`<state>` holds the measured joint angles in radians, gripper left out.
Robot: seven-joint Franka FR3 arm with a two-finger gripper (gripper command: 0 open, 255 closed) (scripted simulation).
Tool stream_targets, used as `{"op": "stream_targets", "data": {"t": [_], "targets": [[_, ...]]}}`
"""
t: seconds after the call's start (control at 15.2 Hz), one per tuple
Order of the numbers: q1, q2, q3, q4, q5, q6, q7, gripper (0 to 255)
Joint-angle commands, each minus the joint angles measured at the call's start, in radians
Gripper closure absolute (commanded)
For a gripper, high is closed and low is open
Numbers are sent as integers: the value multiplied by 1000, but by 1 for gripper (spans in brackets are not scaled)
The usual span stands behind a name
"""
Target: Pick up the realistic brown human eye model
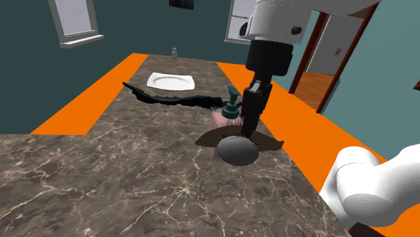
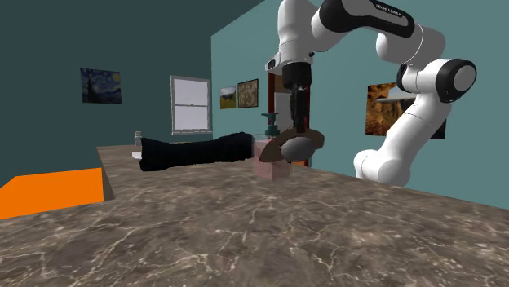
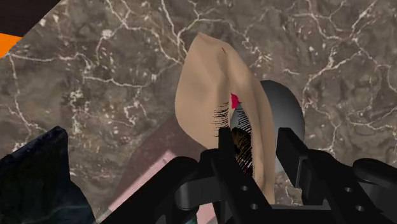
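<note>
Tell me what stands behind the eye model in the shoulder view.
Behind the eye model stands a pink bottle with a teal pump on top. The model and the gripper cover part of the bottle, so any contact between them is hidden.

Flat, dimmish light — soft shading

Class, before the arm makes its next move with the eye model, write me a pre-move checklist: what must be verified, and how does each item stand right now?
1. Jaws astride the eye model: ok, the black fingers stand one on each side of its tan lid.
2. Grip closed: ok, both appear to touch it in the wrist view.
3. Model off the marble counter: cannot tell.
4. Sideways clearance: not ok, the pink bottle with its teal pump stands right behind the model.
5. Long black object out of the way: ok, it lies beyond the bottle.
</note>
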<state>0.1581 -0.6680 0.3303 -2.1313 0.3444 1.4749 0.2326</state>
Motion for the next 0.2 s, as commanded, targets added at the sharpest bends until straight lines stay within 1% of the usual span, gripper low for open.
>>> {"op": "stream_targets", "data": {"t": [0.0, 0.13], "targets": [[-2, 9, -4, 34, -4, -25, 5, 255], [-2, 10, -4, 37, -4, -27, 5, 255]]}}
